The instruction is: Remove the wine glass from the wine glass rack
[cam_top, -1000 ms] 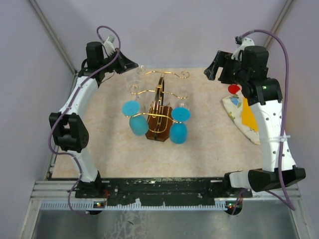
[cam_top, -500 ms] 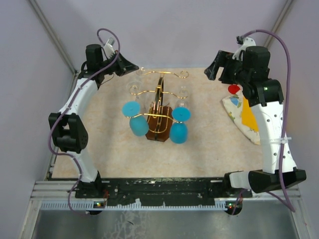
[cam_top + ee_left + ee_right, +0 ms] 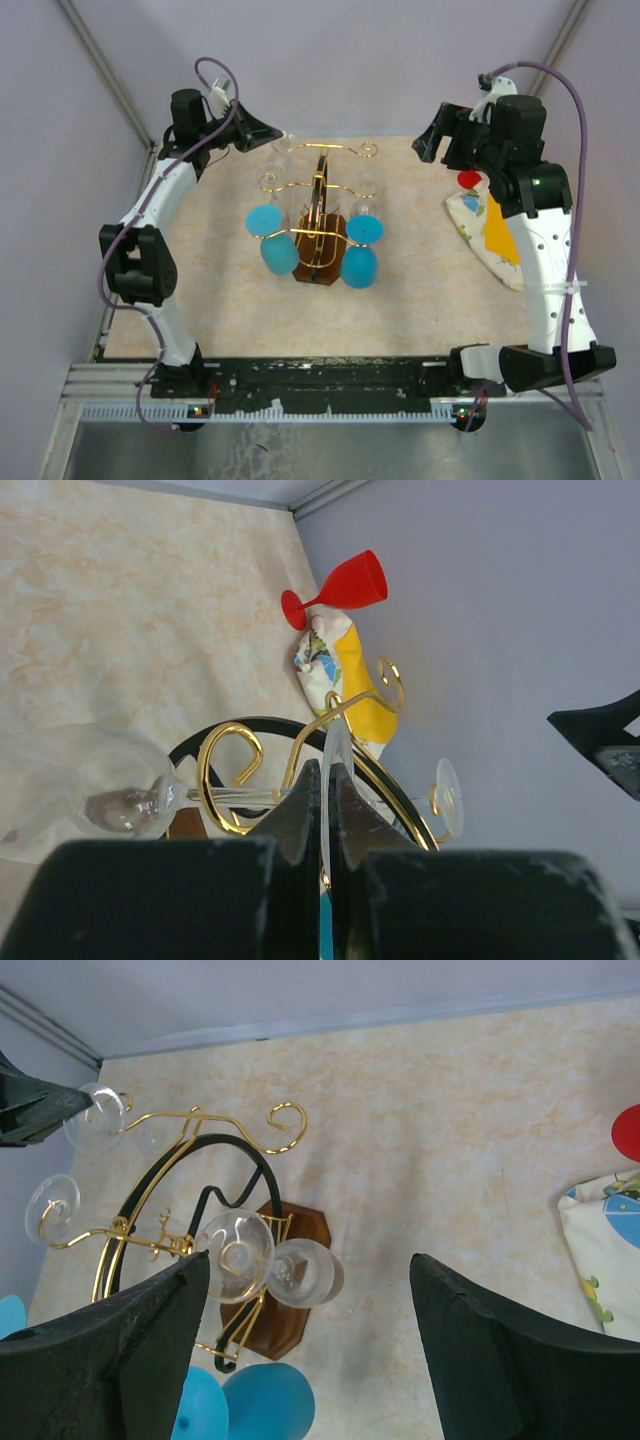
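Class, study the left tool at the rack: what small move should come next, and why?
Probably ease the left tool slowly outward, drawing the stem toward the open end of the gold curl. It looks shut on the foot of the clear wine glass, whose stem rests in the wine glass rack.

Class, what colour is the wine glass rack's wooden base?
Dark brown base; shows best in right wrist view.

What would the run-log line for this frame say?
left gripper: shut on clear glass foot | clear glass: on rack | right gripper: open, away from rack
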`<act>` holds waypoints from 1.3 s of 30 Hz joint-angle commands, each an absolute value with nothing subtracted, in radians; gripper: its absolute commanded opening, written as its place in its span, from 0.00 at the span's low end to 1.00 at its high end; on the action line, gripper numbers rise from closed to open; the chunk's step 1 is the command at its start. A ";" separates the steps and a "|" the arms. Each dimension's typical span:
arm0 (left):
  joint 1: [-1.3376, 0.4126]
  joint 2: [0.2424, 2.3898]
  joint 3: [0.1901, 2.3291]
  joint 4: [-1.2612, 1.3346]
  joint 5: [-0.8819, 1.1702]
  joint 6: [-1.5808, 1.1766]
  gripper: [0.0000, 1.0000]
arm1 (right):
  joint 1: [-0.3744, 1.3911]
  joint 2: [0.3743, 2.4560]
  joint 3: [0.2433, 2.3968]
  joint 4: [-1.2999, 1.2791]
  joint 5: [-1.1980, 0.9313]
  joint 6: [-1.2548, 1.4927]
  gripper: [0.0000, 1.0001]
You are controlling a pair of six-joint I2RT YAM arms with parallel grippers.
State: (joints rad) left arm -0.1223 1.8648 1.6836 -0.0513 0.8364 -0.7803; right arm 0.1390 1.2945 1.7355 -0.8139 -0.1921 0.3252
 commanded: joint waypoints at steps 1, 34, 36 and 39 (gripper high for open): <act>-0.123 1.899 1.694 0.095 0.898 -0.873 0.00 | 0.130 1.261 1.732 -0.786 -0.187 0.315 0.82; 0.049 2.075 2.076 -0.275 0.395 -0.637 0.00 | 0.129 1.269 1.785 -0.893 -0.168 0.232 0.83; 0.067 2.073 2.086 -0.359 0.281 -0.565 0.00 | 0.128 1.261 1.758 -0.879 -0.173 0.234 0.83; 0.072 2.084 2.124 -0.469 0.093 -0.449 0.00 | 0.129 1.252 1.732 -0.877 -0.162 0.229 0.83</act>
